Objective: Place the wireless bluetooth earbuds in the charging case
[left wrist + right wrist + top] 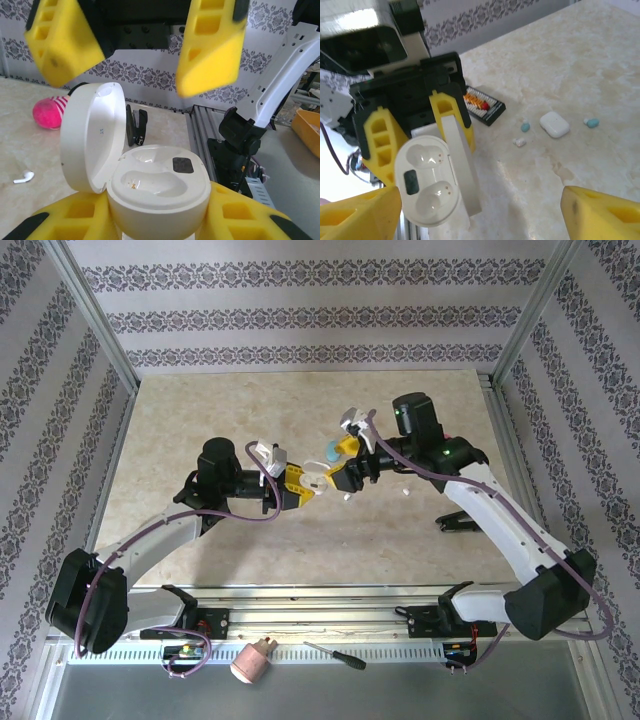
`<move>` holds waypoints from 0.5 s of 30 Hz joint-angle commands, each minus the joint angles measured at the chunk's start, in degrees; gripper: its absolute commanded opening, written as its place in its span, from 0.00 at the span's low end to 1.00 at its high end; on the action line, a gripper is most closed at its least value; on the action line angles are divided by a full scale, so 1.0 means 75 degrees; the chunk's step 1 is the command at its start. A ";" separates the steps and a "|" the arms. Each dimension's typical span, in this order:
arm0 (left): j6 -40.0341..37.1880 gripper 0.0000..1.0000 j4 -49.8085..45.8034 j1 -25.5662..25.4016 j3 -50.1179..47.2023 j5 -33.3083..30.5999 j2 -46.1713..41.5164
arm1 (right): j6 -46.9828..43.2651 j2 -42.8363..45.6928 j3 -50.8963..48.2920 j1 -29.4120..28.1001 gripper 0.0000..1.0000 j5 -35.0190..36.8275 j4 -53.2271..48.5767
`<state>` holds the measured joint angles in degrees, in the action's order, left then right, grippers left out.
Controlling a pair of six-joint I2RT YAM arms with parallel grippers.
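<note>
The white charging case (160,187) stands open, its lid (92,135) swung to the left and both sockets empty. My left gripper (157,220) is shut on its base, above the middle of the table (297,487). My right gripper (480,220) hovers open just over the case (427,182), nothing between its yellow fingers (210,55). On the table lie a white earbud (520,142) and two blue-green earbuds (525,127) (592,122). Another white earbud (23,176) lies to the left of the case.
A closed white case (554,124) sits among the loose buds. A black box with coloured bits (482,102) lies behind them. A pink striped object (47,112) and a black clip (136,125) lie on the table. A screwdriver (335,655) rests on the near rail.
</note>
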<state>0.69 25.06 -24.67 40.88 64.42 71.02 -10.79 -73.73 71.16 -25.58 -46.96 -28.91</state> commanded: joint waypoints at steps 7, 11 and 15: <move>-0.0109 0.26 0.0561 0.0112 0.0088 -0.0343 0.0261 | 0.2135 0.1159 -0.1025 0.1213 0.83 -0.1117 0.2231; -0.0203 0.26 0.0563 0.0136 0.0211 -0.0563 0.0337 | 0.2695 0.1344 -0.1239 0.1808 0.83 -0.0682 0.2475; -0.0276 0.26 0.0579 0.0136 0.0350 -0.0691 0.0407 | 0.4180 0.1395 -0.1860 0.2288 0.81 0.0322 0.3529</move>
<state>0.16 26.24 -24.25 41.12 59.96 73.73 10.72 -63.72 59.94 -10.20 -49.52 -9.56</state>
